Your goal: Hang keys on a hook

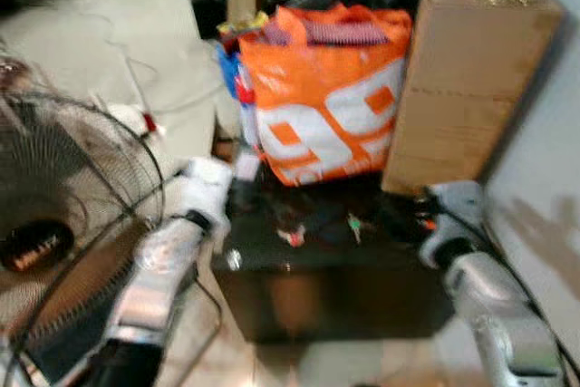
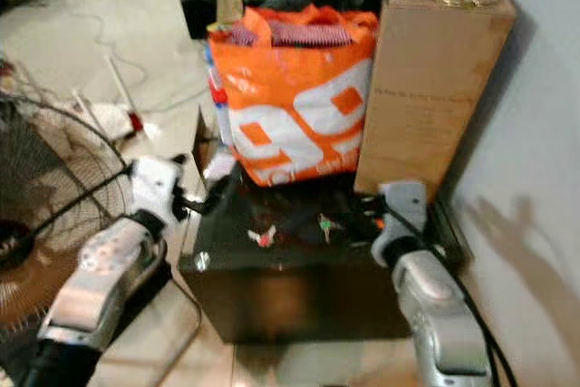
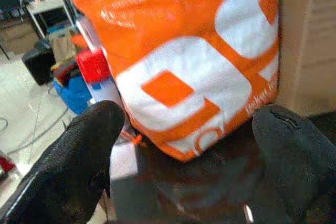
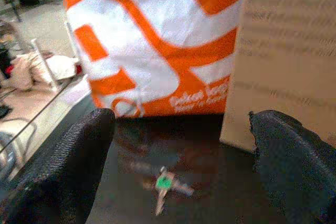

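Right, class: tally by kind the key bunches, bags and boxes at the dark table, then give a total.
Key bunches: 2, a red-tagged bunch and a green-tagged bunch
Orange bag: 1
Cardboard box: 1
Total: 4

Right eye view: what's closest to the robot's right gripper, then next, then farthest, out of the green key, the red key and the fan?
From the right gripper:
1. Green key, just to its left on the dark table.
2. Red key, further left on the same table.
3. Fan, far left, on the floor.
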### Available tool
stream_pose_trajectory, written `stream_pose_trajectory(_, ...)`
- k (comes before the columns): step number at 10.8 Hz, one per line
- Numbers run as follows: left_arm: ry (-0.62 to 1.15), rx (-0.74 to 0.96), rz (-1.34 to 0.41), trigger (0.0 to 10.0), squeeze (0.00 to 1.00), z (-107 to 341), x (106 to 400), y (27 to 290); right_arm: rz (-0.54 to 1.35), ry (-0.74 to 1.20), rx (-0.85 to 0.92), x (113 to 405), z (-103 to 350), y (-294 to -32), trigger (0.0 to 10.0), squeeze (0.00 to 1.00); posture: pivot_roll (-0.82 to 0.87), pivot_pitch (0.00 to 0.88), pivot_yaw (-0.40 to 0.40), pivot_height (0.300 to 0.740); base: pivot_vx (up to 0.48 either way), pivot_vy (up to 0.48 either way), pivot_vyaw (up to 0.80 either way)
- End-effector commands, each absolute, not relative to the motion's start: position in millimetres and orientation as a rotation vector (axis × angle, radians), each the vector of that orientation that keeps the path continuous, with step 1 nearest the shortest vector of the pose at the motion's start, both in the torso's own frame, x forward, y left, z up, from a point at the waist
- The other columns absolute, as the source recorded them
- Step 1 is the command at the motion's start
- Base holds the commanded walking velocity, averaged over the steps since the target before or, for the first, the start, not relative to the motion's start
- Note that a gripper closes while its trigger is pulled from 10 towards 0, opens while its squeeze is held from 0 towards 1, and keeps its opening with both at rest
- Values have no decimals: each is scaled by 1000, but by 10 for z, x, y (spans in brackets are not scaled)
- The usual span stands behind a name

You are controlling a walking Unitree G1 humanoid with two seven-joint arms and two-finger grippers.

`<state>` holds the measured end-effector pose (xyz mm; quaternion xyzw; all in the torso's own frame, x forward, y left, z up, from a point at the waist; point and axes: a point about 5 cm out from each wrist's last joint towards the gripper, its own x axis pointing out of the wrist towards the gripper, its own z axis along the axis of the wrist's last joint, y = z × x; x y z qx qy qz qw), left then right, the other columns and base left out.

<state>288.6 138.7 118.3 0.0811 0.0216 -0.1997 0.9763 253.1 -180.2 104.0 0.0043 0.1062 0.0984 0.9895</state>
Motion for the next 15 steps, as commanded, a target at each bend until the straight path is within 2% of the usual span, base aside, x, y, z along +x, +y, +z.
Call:
stream_pose_trajectory(1, 33, 189, -378, 10000, 0, 1223, 2907, 1477, 205, 195, -5, 2564, 1069, -1764, 10000, 1000, -126, 0, 45, 740, 319, 0, 0)
stream_pose_trajectory(4, 33, 196, -384, 10000, 0, 1207, 2897, 1460, 246, 227, -46, 2591, 1025, -1766, 10000, 1000, -126, 0, 38, 740, 312, 0, 0)
stream_pose_trajectory(7, 38, 200, -395, 10000, 0, 1181, 2886, 1439, 275, 272, -112, 2580, 954, -1857, 10000, 1000, -129, 0, 33, 740, 309, 0, 800)
stream_pose_trajectory(9, 53, 214, -403, 10000, 0, 1146, 2880, 1423, 252, 326, -176, 2620, 899, -1995, 10000, 1000, -130, 0, 32, 740, 0, 0, 0)
stream_pose_trajectory(12, 76, 243, -420, 10000, 0, 1099, 2867, 1434, 294, 381, -212, 2650, 814, -1987, 10000, 1000, -127, 0, 29, 740, 0, 0, 0)
stream_pose_trajectory(14, 131, 251, -525, 10000, 0, 1017, 2845, 1382, 366, 413, -200, 2651, 759, -1908, 10000, 1000, -131, 0, 32, 740, 0, 0, 0)
stream_pose_trajectory(15, 172, 265, -584, 10000, 0, 952, 2823, 1353, 402, 429, -191, 2655, 734, -1868, 10000, 745, -133, 0, 30, 740, 0, 0, 0)
